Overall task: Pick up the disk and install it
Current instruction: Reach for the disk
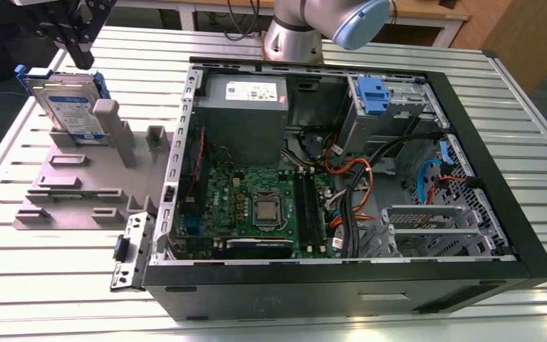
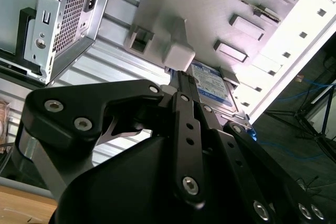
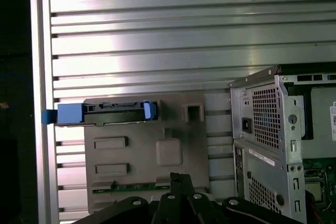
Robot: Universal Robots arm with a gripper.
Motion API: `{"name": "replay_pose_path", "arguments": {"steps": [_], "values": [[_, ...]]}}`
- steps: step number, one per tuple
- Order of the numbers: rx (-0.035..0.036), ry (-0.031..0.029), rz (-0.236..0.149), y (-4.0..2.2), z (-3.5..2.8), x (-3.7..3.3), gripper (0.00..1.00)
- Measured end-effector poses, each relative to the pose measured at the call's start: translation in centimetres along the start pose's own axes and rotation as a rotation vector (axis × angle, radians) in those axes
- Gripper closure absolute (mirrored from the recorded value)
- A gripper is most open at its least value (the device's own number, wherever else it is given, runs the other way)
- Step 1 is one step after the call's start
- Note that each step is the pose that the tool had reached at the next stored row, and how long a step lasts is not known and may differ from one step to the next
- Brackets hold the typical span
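The disk (image 1: 72, 107) is silver with a blue-and-white label and blue frame; the stand (image 1: 74, 192) is grey, the case (image 1: 350, 285) black.

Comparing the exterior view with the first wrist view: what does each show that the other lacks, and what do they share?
Exterior view: the drive cage inside the open case, the arm's base, the disk's labelled face. First wrist view: the case's vented rear panel, the disk's top edge. Both: the disk standing in the grey fixture, the slatted table, the end effector near the disk.
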State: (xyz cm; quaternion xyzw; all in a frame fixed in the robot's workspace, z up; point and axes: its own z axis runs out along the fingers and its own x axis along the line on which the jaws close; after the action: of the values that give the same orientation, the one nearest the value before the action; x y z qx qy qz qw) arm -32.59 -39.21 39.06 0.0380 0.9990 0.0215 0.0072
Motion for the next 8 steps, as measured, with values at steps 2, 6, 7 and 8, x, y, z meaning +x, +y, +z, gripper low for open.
{"name": "replay_pose_path", "arguments": {"steps": [2,6,7,8], "values": [[0.0001,0.0001,0.0,-0.01,-0.01,0.19,0.89],[0.0,0.0,0.0,-0.03,-0.01,0.42,0.89],[0.0,0.0,0.0,-0.03,-0.01,0.43,0.89],[0.0001,0.0001,0.0,-0.03,-0.01,0.44,0.89]]}}
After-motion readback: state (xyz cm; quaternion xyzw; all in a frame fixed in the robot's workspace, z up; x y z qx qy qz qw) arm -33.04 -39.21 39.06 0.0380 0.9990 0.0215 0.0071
